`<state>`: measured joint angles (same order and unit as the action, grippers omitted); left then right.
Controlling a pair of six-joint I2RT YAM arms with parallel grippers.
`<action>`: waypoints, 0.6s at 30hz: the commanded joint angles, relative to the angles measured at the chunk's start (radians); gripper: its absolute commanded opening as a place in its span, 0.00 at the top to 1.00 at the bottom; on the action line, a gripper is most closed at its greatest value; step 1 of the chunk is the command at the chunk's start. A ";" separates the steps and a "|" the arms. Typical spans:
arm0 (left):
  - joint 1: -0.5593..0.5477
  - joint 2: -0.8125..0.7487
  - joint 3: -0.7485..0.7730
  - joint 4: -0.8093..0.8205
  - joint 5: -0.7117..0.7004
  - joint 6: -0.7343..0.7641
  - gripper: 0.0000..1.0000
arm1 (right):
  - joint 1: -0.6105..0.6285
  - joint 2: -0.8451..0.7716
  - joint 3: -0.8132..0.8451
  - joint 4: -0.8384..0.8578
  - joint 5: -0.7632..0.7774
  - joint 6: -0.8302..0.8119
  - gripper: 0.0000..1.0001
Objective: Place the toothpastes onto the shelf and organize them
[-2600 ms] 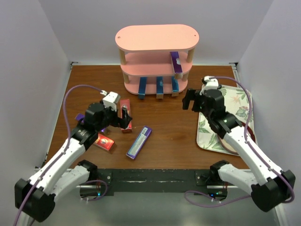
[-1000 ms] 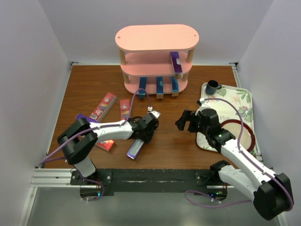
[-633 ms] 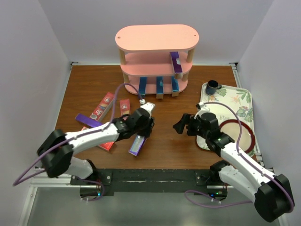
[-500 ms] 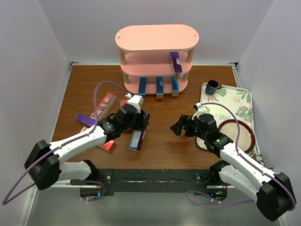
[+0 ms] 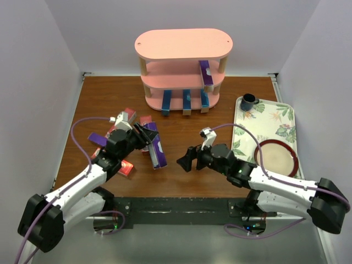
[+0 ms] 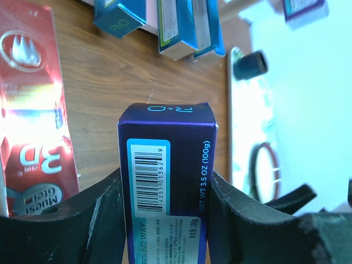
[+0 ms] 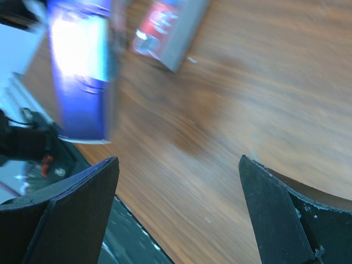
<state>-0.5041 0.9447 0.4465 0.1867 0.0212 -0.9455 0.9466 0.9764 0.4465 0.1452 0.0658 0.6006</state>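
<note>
The left gripper (image 5: 146,137) is clamped on a purple toothpaste carton (image 5: 156,152) at centre-left of the overhead frame. In the wrist view its black fingers (image 6: 104,214) press against both long sides of the box. Just to the right, at lower centre, the right gripper (image 5: 185,161) hangs over bare wood with its jaws wide apart and nothing between them. At upper centre stands the pink shelf (image 5: 184,44). Three blue cartons (image 5: 187,102) lean side by side on its bottom tier, and a second purple carton (image 5: 205,75) lies on the middle tier at the right end. Left of the held box, three red cartons (image 5: 127,116) and a third purple carton (image 5: 100,138) lie scattered on the table (image 5: 110,93), partly hidden under the left arm. Along the right edge of the frame a floral tray (image 5: 267,118) carries a dark cup (image 5: 248,100) and a red-rimmed plate (image 5: 276,158).
</note>
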 commanded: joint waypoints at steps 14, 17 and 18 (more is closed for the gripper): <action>0.024 -0.113 -0.158 0.344 -0.018 -0.380 0.51 | 0.322 0.266 0.208 0.336 0.359 -0.165 0.03; 0.024 -0.136 -0.167 0.346 -0.058 -0.392 0.51 | 0.353 0.313 0.236 0.352 0.399 -0.182 0.05; 0.024 -0.144 -0.172 0.350 -0.060 -0.400 0.51 | 0.357 0.326 0.239 0.358 0.419 -0.185 0.07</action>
<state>-0.4847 0.8371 0.2855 0.4423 0.0063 -1.2930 1.2747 1.2636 0.6277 0.4221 0.3649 0.4656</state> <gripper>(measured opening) 0.542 0.950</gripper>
